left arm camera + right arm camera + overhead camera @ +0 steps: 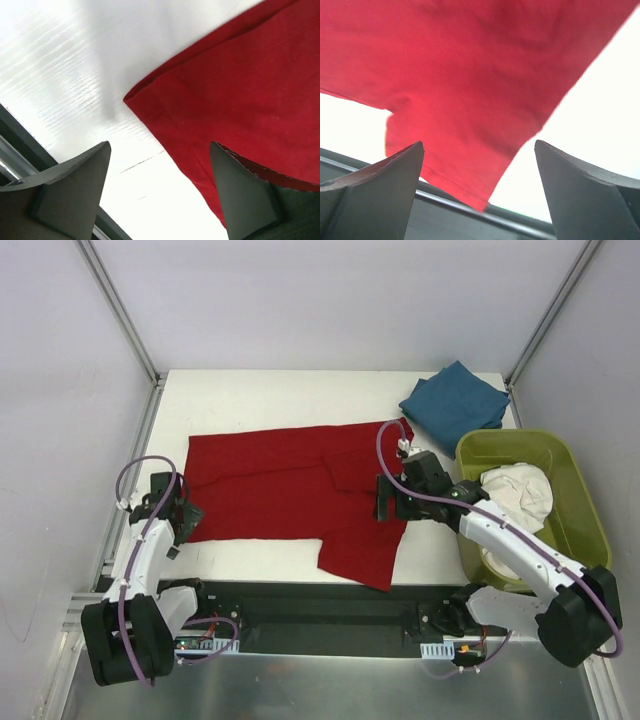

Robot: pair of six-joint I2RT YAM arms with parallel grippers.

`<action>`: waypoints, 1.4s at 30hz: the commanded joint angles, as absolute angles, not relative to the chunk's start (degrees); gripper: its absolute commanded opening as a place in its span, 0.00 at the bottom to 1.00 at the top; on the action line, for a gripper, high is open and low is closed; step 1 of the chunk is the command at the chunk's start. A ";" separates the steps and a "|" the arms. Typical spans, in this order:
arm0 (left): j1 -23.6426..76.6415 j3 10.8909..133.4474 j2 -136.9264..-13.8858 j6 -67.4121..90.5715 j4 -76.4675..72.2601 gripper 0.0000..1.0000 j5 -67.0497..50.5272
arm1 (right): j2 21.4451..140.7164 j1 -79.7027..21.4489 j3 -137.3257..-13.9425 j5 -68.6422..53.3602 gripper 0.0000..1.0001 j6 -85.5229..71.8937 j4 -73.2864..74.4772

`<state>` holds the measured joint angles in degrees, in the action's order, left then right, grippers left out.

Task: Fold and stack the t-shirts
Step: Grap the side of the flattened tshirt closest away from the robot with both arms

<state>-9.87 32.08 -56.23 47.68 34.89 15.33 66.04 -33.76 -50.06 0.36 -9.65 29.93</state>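
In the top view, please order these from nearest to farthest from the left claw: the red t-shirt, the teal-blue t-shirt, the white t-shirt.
From the left claw:
1. Red t-shirt: right beside the claw, spread across mid-table.
2. Teal-blue t-shirt: folded, at the far right corner.
3. White t-shirt: inside the green tub, at the right edge.

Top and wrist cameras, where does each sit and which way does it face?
Top external: above and behind arms, looking down on table and red t-shirt; both arms show.
Left wrist: on left arm, facing down past open left end effector at a shirt corner.
Right wrist: on right arm, past open right end effector at the shirt's near edge.
Shared: red t-shirt.
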 commanded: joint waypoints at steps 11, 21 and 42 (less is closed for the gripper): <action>-12.04 30.23 -68.11 52.03 30.94 0.60 17.76 | 53.18 -35.60 -43.25 7.29 0.97 -14.50 37.35; -12.13 30.23 -71.98 48.78 26.10 0.40 14.16 | 48.34 -35.86 -41.31 7.73 0.97 -15.47 42.53; -12.04 27.16 -61.53 43.16 21.62 0.00 11.16 | 56.49 -62.38 -41.04 -0.36 0.97 -17.93 41.31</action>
<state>-11.73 28.12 -63.51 44.75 22.74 12.84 49.76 -54.70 -38.94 -4.40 -14.44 41.91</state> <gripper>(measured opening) 0.007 0.966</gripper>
